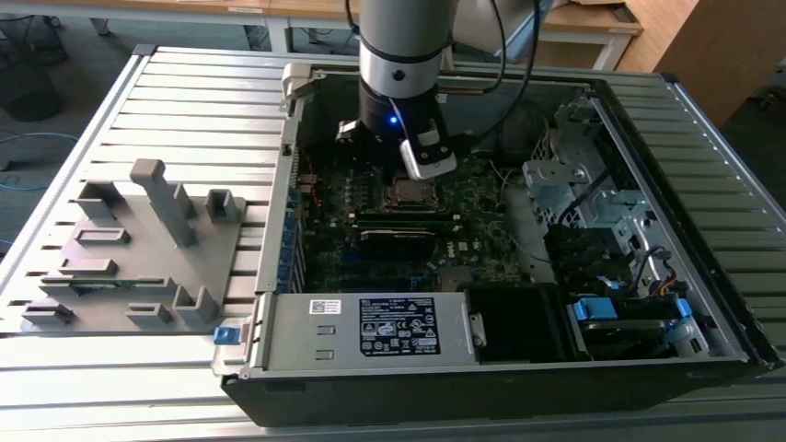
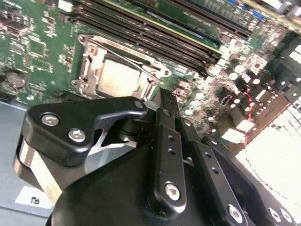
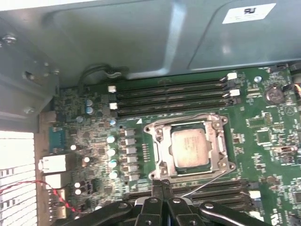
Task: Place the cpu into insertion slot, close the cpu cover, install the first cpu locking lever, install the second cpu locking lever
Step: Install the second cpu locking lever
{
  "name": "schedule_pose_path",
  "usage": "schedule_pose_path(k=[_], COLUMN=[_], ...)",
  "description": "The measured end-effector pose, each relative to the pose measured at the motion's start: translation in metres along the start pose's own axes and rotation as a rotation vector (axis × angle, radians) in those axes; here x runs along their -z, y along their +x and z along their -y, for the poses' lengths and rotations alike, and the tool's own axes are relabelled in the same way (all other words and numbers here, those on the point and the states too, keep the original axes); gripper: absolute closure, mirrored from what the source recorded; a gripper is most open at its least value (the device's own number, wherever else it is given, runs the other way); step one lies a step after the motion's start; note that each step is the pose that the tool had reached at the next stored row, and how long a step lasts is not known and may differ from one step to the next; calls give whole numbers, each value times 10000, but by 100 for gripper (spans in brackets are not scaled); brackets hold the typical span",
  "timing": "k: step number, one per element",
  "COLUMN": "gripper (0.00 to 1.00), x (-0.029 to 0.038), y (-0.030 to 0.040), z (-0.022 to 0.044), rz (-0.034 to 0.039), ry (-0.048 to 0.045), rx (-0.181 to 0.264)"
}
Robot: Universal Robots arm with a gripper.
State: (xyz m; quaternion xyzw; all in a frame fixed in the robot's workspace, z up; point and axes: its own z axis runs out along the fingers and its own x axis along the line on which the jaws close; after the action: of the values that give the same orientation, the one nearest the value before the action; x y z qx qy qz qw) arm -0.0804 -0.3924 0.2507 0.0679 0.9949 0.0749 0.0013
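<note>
The cpu (image 3: 190,148) lies flat in the insertion slot (image 3: 151,129), its pale metal face showing through the window of the cpu cover (image 3: 164,151), which lies down over it. A thin wire locking lever (image 3: 203,185) runs slanted along the socket edge closest to my fingertips. My gripper (image 3: 161,184) is shut with nothing between its fingers, its tips just off that socket edge. The second wrist view shows the cpu (image 2: 117,77), the lever (image 2: 126,60) crossing one corner of it, and my gripper (image 2: 163,94) beside it. In the exterior view the arm's wrist (image 1: 399,120) hangs over the socket (image 1: 411,193).
Long black memory slots (image 3: 174,96) lie on both sides of the socket. The open computer case's metal wall (image 3: 141,37) rises beyond them. A drive cage and cables (image 1: 590,212) fill the exterior view's right of the case. A grey fixture tray (image 1: 123,249) sits outside on the exterior view's left.
</note>
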Motion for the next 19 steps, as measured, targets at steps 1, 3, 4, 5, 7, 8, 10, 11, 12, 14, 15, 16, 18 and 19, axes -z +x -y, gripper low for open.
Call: schedule_pose_path(k=[1, 3, 4, 5, 7, 8, 10, 11, 12, 14, 15, 16, 18, 19], gripper=[90, 90, 90, 90, 90, 90, 90, 90, 90, 90, 90, 90, 90, 90], x=[0, -1, -1, 0, 0, 0, -3, -5, -6, -16, -28, -40, -63, -73], y=[-27, -72, -83, -93, -104, -106, -109, -111, -112, -116, -117, -117, -119, -119], z=[-4, -10, -10, -8, -1, 4, 22, 35, 48, 66, 71, 75, 84, 88], rz=[-11, -30, -35, -36, -36, -35, -35, -34, -34, -33, -33, -32, -32, -31], ry=[1, 4, 6, 10, 20, 23, 27, 27, 28, 31, 33, 37, 44, 49], rx=[-3, -8, -8, -7, -8, -8, -8, -8, -8, -8, -8, -9, -8, -8])
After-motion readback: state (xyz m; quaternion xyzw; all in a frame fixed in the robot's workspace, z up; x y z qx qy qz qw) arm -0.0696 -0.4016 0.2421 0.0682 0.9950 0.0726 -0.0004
